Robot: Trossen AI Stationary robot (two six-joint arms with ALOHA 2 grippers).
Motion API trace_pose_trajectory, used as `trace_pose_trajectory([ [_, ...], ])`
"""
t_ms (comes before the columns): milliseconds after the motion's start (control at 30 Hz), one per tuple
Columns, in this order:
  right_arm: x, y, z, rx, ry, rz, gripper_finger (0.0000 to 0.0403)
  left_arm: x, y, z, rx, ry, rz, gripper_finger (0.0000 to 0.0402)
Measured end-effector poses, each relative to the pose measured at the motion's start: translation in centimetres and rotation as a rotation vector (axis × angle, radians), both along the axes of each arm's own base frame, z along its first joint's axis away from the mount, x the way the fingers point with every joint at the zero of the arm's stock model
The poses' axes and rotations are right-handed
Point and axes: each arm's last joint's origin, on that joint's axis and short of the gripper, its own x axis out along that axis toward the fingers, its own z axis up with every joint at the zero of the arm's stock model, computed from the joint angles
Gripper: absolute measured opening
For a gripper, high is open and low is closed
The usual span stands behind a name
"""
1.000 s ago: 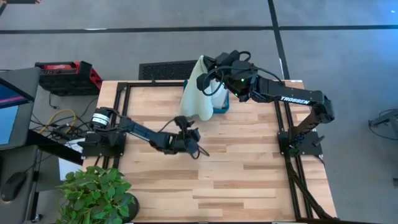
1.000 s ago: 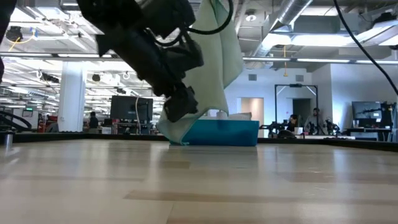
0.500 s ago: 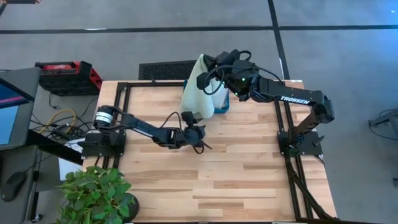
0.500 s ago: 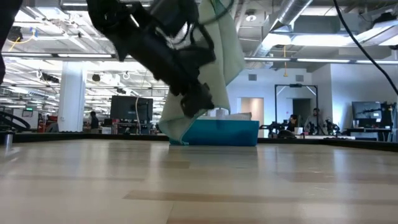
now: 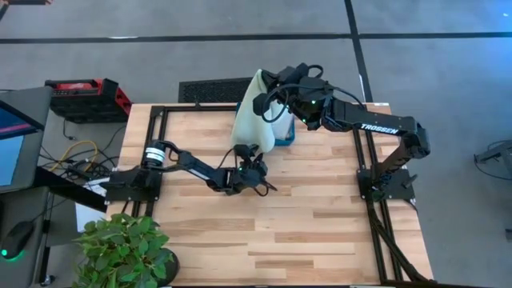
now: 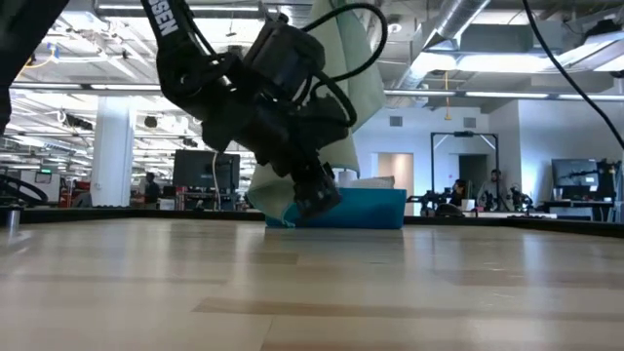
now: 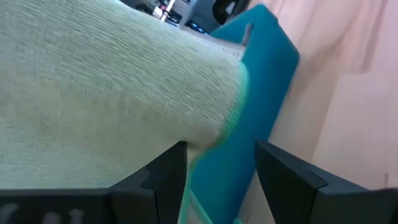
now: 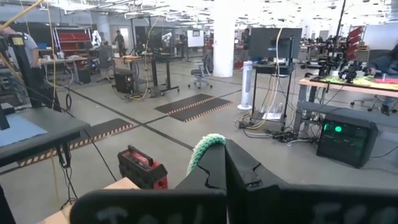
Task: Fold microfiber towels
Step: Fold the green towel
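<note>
Green towel (image 8: 206,147) pinched in right gripper (image 8: 225,163), right wrist and high views

White letters reading "TROSSEN" run along the forearm link of the right arm (image 5: 376,127) in the high view; in the low view, the letters "SEN" show on the left arm (image 6: 175,19)

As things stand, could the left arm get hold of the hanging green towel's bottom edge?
Probably yes: the left gripper is open right at the green towel, nothing between them; the right gripper holds its top.
</note>
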Motion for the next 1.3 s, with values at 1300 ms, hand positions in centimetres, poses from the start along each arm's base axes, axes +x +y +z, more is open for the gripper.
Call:
trace_pose_trajectory([
  [1300,0.0,0.0,-0.2,-0.003,0.028,-0.001,0.0006,1.5,1.1,2.1,0.013,-0.100,0.080,0.0101],
])
